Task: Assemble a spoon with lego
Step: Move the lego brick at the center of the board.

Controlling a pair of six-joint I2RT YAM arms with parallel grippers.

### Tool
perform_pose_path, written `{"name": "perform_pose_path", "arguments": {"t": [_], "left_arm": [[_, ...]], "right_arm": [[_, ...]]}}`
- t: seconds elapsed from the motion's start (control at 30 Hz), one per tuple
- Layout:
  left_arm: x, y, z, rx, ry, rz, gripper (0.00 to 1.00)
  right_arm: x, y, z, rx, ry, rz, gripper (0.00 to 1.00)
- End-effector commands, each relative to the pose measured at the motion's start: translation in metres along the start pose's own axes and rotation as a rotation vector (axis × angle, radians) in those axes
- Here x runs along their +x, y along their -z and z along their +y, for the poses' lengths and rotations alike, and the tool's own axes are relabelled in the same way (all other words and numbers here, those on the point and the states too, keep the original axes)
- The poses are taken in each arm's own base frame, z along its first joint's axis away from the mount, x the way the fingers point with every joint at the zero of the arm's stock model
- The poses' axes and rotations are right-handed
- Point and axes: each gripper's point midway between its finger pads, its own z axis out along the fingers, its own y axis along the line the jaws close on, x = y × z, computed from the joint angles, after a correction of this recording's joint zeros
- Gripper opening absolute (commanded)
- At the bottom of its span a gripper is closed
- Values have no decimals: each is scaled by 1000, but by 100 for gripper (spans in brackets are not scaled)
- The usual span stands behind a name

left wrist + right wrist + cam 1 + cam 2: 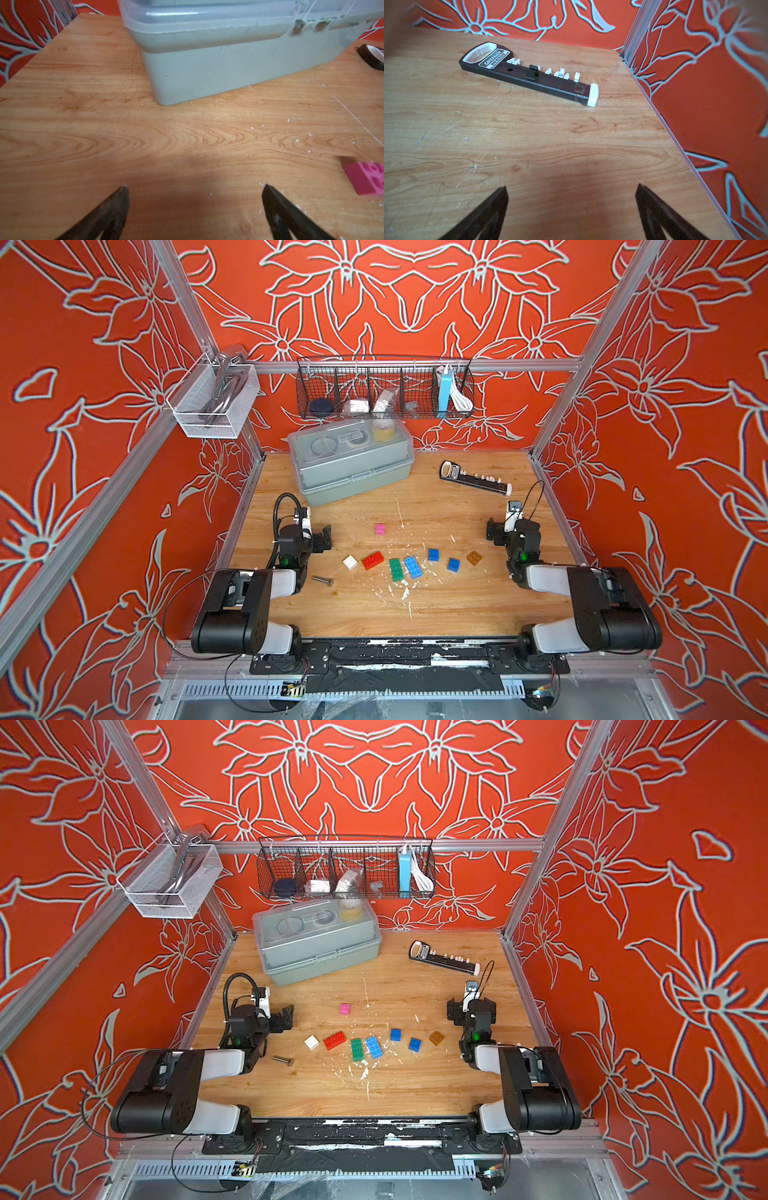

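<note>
You had no spoon started. All eight lego bricks lay loose and unjoined on the desk between the arms. The pink brick sat back from the row that ran from the white brick to the brown brick. Every join was left to do. Your left claw and right claw stood wide open, holding nothing, with only bare wood between their tips.

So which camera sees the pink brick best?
A top view: the pink brick shows whole, though small, in both top views. The left wrist view has the brick close but cut off at the edge. The right wrist view misses it.
</note>
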Motion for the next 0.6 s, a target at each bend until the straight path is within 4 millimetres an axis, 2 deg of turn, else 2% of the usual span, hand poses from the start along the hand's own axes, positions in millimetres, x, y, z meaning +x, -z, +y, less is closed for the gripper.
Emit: {"name": "perform_pose_path", "arguments": {"t": [0.0,0.47,0.57], "left_arm": [[-14,0,0,7,-1,-35,98],[-17,0,-2,21,0,-42,98],[-30,8,-8,-4,-33,-22,98]], "right_arm": [[-3,1,1,-10,-2,-10,100],[-5,2,0,-10,-3,-16,100],[-25,12,2,-8,24,1,100]]}}
